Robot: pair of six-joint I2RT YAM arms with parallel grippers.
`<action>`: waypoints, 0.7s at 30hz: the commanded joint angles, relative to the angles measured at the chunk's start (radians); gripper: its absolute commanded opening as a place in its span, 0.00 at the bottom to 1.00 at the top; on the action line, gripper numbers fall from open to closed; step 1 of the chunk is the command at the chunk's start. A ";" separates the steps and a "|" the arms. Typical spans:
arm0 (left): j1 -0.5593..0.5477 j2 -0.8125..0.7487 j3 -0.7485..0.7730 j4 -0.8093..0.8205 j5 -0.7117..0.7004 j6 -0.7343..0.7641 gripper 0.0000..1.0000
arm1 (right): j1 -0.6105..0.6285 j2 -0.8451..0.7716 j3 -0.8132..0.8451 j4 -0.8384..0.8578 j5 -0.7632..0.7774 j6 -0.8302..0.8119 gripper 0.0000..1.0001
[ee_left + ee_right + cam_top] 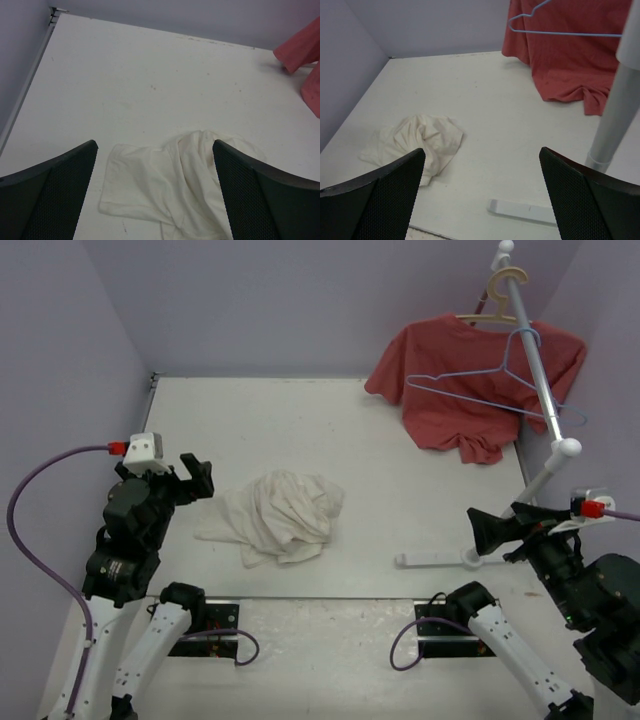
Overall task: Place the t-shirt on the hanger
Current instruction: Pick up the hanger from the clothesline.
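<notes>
The cream-white t-shirt (282,515) lies crumpled on the white table, left of centre; it also shows in the left wrist view (175,185) and the right wrist view (415,137). The light-blue wire hanger (470,399) hangs by its hook on the slanted rack rail at the back right, in front of the red shirt; its bar shows in the right wrist view (565,33). My left gripper (198,478) is open and empty, above the table just left of the t-shirt (155,147). My right gripper (485,532) is open and empty near the rack's base (482,151).
A red t-shirt (450,425) hangs on a tan wooden hanger (505,290) on the white rack pole (541,370). The rack's flat white foot (430,559) lies on the table by my right gripper. Lilac walls close in the left, back and right.
</notes>
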 commanded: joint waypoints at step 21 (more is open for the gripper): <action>-0.004 0.004 -0.167 0.161 0.146 -0.038 1.00 | 0.019 0.944 0.220 0.371 0.514 0.569 0.99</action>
